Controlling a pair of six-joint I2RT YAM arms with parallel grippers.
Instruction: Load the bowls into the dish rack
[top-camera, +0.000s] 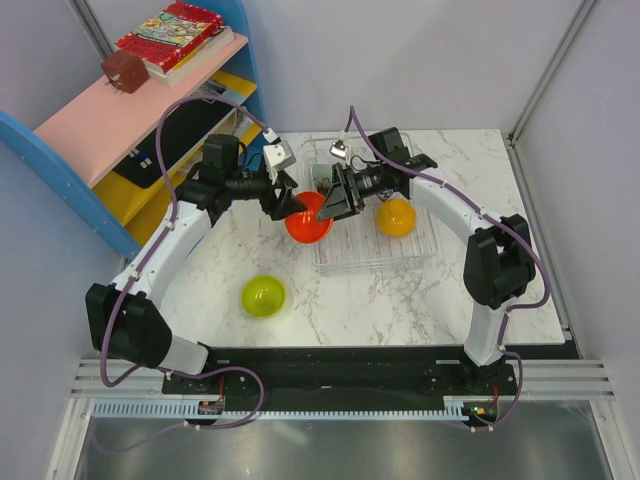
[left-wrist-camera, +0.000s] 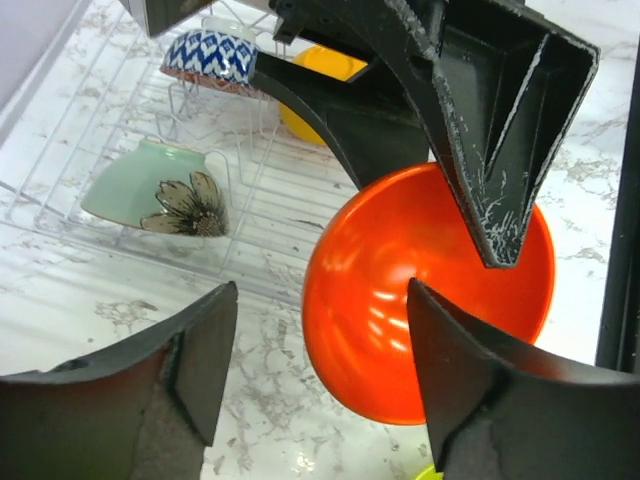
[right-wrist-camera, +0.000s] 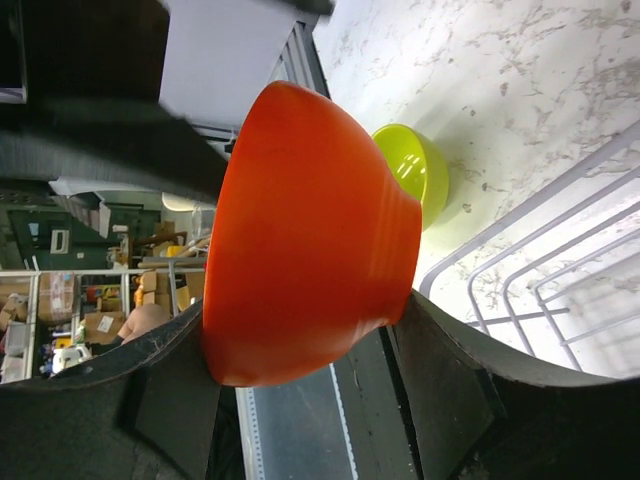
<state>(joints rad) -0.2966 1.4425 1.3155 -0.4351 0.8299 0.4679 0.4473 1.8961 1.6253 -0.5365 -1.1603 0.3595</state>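
Red-orange bowl (top-camera: 306, 226) clamped in right gripper (top-camera: 333, 205), over dish rack (top-camera: 400, 255) left edge; left gripper (left-wrist-camera: 320, 292) spread wide just beside it, holding nothing.

I have both arms reaching forward and bent inward so that the two wrists face each other nose to nose: the left arm (top-camera: 185, 235) rises from its base and turns right, while the right arm (top-camera: 455, 205) arches up and turns left. My right gripper (top-camera: 335, 205) is clamped on the red-orange bowl (top-camera: 308, 225), with one finger lying inside it. My left gripper (top-camera: 285, 203) has its fingers (left-wrist-camera: 195, 365) spread wide, one tip right at the bowl's edge, though I can't tell if it touches.
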